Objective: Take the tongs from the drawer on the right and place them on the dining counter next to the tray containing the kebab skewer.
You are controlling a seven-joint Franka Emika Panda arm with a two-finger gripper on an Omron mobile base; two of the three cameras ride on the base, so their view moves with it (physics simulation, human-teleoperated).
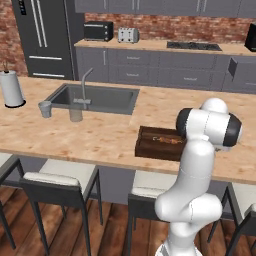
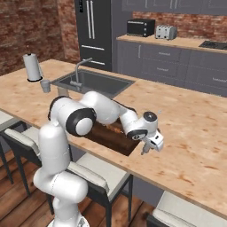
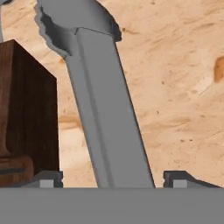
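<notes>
The slim grey tongs (image 3: 100, 109) lie flat on the beige dining counter (image 3: 175, 87), right beside the end of the dark brown tray (image 3: 26, 109). My gripper (image 3: 116, 178) hovers just above them, open, with both fingertips (image 3: 48, 177) standing clear of the metal. From the right base view my gripper (image 2: 150, 145) points down at the counter's near edge, just right of the tray (image 2: 111, 137). The kebab skewer (image 1: 167, 140) rests in the tray (image 1: 150, 145). At the far right of the back cabinets, a dark-grey drawer (image 1: 232, 67) juts out open.
An inset sink with tap (image 1: 95, 97), a grey cup (image 1: 45, 108) and a paper towel roll (image 1: 11, 89) occupy the counter's left part. Stools (image 1: 55, 182) stand along the near side. Fridge, toaster and microwave line the back wall.
</notes>
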